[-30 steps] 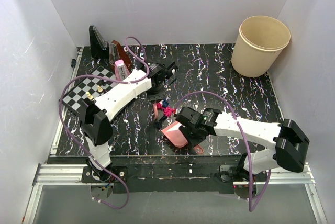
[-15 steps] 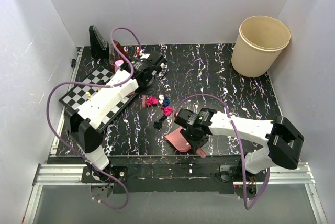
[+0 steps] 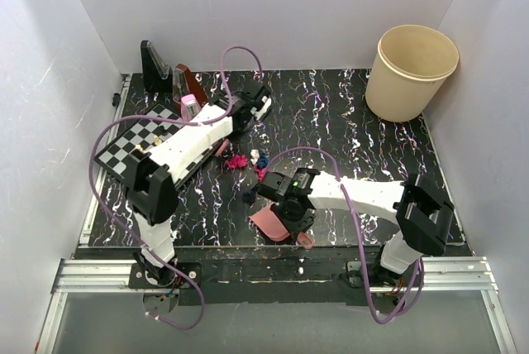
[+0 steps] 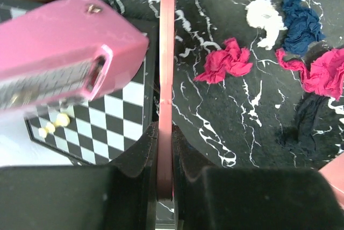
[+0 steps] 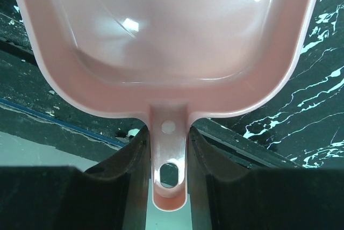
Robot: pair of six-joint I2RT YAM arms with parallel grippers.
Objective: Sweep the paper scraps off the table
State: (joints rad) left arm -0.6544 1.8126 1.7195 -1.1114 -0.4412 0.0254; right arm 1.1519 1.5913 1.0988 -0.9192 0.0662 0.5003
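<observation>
Paper scraps lie mid-table: a magenta wad, a dark blue one, a white one, another magenta one and a black one. My left gripper is shut on a pink brush, held just left of the scraps. My right gripper is shut on the handle of the pink dustpan, which is empty and sits in front of the scraps near the front edge of the table.
A checkered chessboard with small pieces lies at the left. A pink box-like object, a black stand and a brown object are at the back left. A beige bucket stands at the back right.
The left arm swung back and slightly left with the brush, and the scraps spread out. The right arm carried the dustpan a little to the left.
</observation>
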